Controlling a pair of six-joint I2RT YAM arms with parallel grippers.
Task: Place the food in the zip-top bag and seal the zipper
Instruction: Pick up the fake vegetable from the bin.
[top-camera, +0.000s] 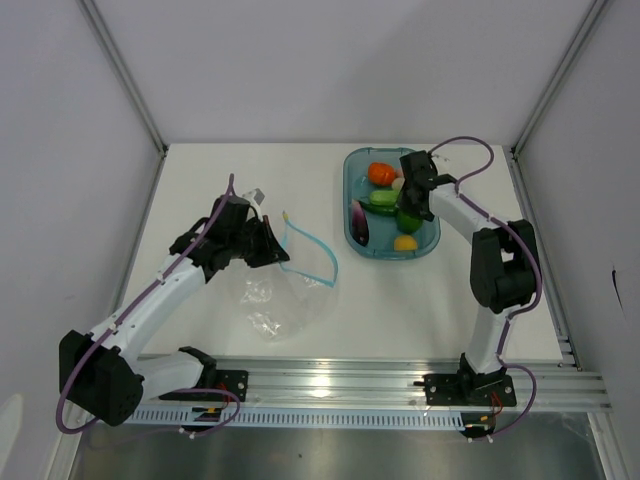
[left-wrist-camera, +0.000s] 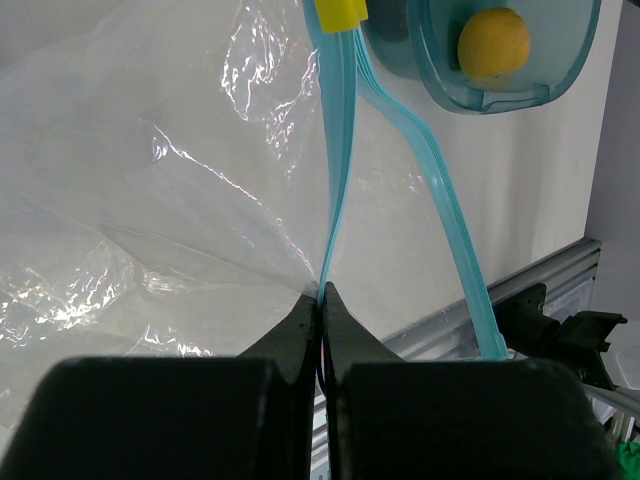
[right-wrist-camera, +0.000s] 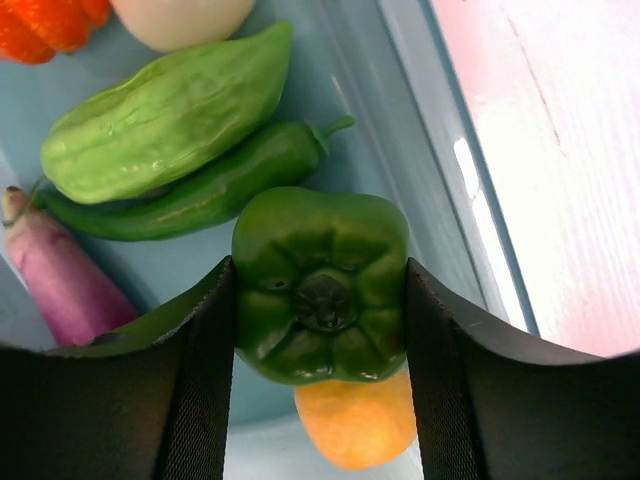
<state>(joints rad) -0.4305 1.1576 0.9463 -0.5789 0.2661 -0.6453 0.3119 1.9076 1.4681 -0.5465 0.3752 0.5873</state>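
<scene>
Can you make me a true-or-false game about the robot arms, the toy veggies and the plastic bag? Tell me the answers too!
1. The right gripper is squeezing the green pepper. True.
2. The zip-top bag already has food in it. False: it looks empty, and the food that can be seen is over in the teal tray.
3. The left gripper is pinching the bag's blue zipper. True.
4. The lemon is inside the bag. False: it sits in the teal tray.
5. The zipper is sealed. False: its two blue strips spread apart, so the bag's mouth is open.
</scene>
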